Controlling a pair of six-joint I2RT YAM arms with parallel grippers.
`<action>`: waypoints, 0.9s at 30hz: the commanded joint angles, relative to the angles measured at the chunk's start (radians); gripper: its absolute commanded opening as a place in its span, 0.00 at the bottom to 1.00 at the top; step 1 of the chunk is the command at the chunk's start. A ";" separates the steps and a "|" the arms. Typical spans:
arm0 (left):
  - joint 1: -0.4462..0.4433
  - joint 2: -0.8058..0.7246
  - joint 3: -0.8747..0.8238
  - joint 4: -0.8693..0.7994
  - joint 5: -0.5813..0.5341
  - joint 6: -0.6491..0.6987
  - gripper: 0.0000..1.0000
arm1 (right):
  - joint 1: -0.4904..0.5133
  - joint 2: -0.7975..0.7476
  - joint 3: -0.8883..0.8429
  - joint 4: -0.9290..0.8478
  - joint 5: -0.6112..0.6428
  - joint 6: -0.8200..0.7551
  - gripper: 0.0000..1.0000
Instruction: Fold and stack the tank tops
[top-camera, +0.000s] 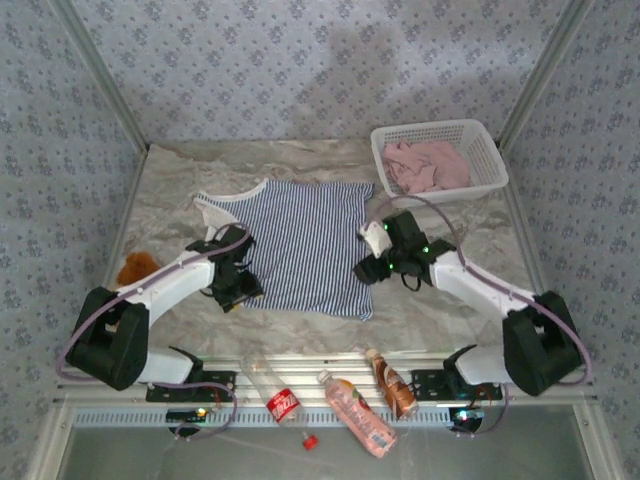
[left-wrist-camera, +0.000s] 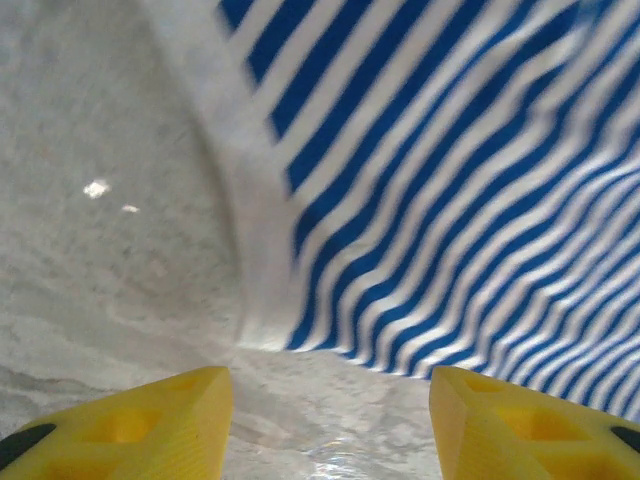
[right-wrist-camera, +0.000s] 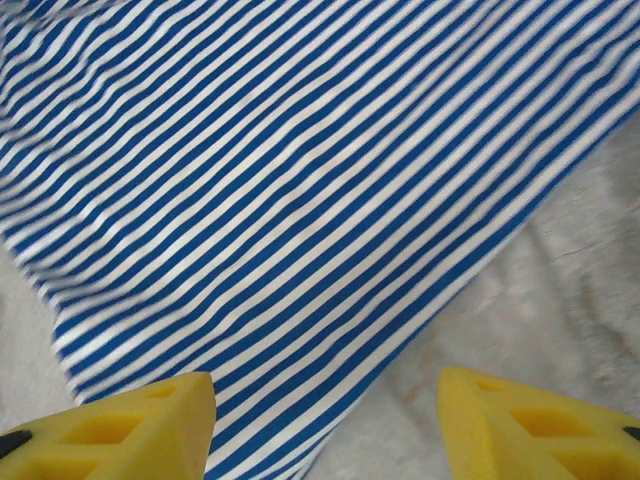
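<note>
The left gripper has its yellow fingers spread apart and empty, low over the table, just beside the left edge of the striped tank top. The right gripper is likewise parted and empty, above that top's right edge. The striped top lies spread flat mid-table. The pink tank top sits crumpled in the white basket at the far right corner. A brown plush toy lies near the left edge.

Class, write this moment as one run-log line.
striped tank top: spread flat | pink tank top: in basket | left end effector: open | right end effector: open
</note>
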 joint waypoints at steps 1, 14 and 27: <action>-0.001 -0.024 -0.040 0.057 0.024 -0.081 0.54 | 0.090 -0.107 -0.095 -0.023 0.082 -0.087 0.62; 0.000 0.037 -0.082 0.201 0.024 -0.131 0.44 | 0.313 -0.096 -0.220 -0.046 0.163 -0.241 0.59; 0.016 0.048 -0.034 0.150 0.003 -0.067 0.15 | 0.307 0.043 -0.156 0.005 0.275 -0.201 0.58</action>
